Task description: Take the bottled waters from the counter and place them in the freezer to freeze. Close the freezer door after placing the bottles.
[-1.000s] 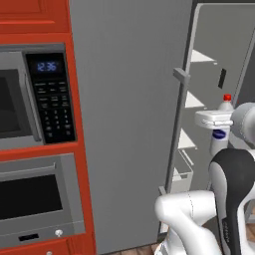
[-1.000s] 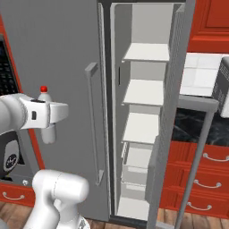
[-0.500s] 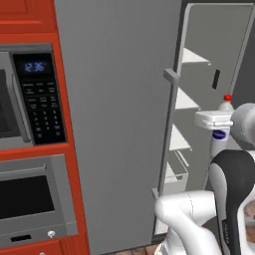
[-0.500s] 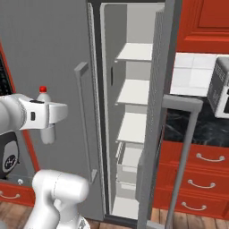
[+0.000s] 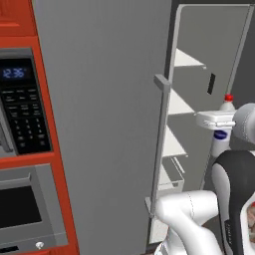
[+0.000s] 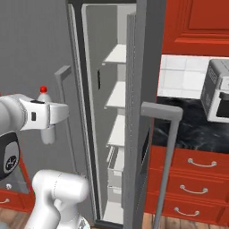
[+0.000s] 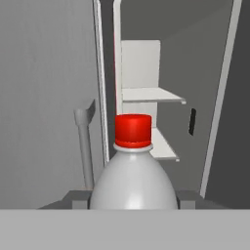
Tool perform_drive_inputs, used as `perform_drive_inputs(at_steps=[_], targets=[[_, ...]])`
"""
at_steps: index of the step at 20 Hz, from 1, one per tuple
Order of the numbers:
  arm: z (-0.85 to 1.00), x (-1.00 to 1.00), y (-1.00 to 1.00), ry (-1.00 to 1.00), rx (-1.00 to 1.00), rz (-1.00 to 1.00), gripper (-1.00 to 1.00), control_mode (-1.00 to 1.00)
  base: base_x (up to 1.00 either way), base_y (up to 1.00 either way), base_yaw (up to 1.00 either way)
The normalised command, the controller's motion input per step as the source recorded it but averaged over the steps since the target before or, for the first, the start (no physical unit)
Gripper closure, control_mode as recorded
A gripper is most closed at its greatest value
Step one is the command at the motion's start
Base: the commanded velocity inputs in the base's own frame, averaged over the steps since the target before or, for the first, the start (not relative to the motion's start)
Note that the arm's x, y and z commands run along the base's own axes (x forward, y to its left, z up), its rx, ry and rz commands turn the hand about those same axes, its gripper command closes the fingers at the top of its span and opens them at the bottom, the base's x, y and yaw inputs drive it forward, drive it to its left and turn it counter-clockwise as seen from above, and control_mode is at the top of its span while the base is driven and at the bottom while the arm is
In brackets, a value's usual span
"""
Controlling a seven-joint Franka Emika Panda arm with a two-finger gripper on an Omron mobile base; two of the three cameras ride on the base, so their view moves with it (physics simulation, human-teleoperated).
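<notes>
A whitish red-capped water bottle [image 5: 221, 142] with a dark blue label stands upright in my gripper [image 5: 215, 119], which is shut on it at chest height in front of the grey freezer [image 6: 117, 96]. From the right the bottle [image 6: 46, 133] hangs below the gripper [image 6: 56, 112], left of the open compartment. In the hand view the bottle [image 7: 133, 176] sits between the fingertips [image 7: 78, 197], facing the white shelves [image 7: 151, 95]. The freezer door [image 6: 136, 112] stands open, its long handle [image 6: 167, 147] toward me. The black counter [image 6: 192, 132] lies to the right.
The closed grey fridge door [image 5: 104, 114] with its vertical handle [image 5: 160, 144] is at my left. A microwave panel [image 5: 22, 107] and an oven [image 5: 20, 209] sit in red cabinetry. A silver toaster oven [image 6: 219, 96] stands on the counter above red drawers [image 6: 197, 179].
The whole scene has slid left in both base views, so the base has moved. The bottle stays in the gripper at the same place relative to the arm.
</notes>
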Motion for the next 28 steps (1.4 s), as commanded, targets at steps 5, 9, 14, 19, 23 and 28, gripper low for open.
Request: perform_drive_inputs(at_steps=[5, 9, 14, 19, 23, 28], targets=[[0.0, 0.0, 0.0, 0.0, 0.0, 0.0, 1.0, 1.0, 0.58, -0.1, 0.0], [0.0, 0.0, 0.0, 0.0, 0.0, 0.0, 1.0, 1.0, 0.29, -0.22, 0.0], [0.0, 0.0, 0.0, 0.0, 0.0, 0.0, 1.0, 1.0, 0.19, -0.36, 0.0], [0.0, 0.0, 0.0, 0.0, 0.0, 0.0, 1.0, 1.0, 0.19, -0.35, 0.0], [0.0, 0.0, 0.0, 0.0, 0.0, 0.0, 1.0, 1.0, 0.25, -0.33, 0.0], [0.0, 0.0, 0.0, 0.0, 0.0, 0.0, 1.0, 1.0, 0.26, -0.34, 0.0]])
